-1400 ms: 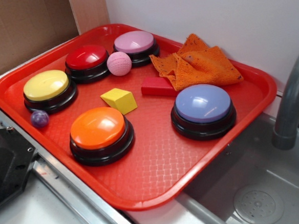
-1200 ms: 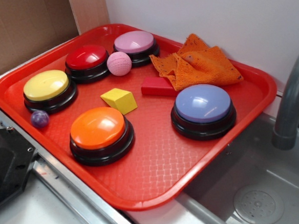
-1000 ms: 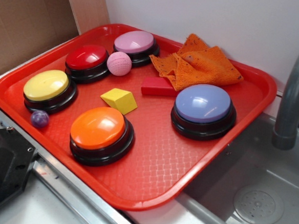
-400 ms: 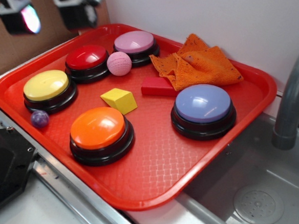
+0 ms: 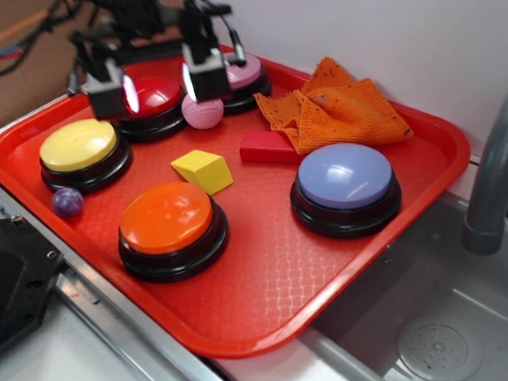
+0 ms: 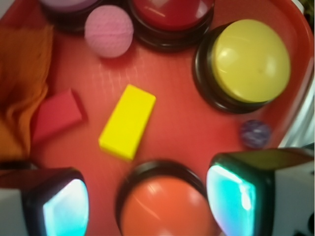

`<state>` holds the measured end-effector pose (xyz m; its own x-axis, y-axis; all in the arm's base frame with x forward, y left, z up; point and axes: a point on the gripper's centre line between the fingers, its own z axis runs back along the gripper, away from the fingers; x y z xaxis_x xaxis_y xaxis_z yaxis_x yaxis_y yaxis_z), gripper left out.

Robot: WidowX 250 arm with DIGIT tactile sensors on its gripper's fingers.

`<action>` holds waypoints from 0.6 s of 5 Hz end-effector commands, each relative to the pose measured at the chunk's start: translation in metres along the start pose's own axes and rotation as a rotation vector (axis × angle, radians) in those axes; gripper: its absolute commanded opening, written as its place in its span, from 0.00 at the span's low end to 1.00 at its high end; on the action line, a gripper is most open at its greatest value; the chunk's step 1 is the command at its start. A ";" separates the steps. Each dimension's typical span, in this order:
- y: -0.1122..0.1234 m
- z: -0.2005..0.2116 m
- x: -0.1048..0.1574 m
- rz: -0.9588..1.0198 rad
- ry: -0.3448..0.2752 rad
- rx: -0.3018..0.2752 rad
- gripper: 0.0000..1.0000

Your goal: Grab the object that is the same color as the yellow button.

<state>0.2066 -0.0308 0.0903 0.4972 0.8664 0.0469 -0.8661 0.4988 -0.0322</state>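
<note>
end effector (image 5: 157, 83) spread above orange button (image 5: 147, 100)

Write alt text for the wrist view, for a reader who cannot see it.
A yellow block lies free on a red tray, seen from above past the open claw. Around it: yellow button, red button, pink ball, red block, orange button, a small purple ball and an orange cloth.

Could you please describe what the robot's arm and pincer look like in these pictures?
The pincer has two blocky black fingers with white outer sides and glossy pads glowing cyan-white. The arm above is black, with dark and orange cables trailing off.
</note>
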 end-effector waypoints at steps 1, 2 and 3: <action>-0.007 -0.045 0.013 0.115 -0.062 0.072 1.00; -0.008 -0.060 0.018 0.105 -0.029 0.079 1.00; -0.010 -0.069 0.020 0.130 -0.026 0.054 1.00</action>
<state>0.2292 -0.0256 0.0194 0.3885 0.9190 0.0662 -0.9214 0.3871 0.0338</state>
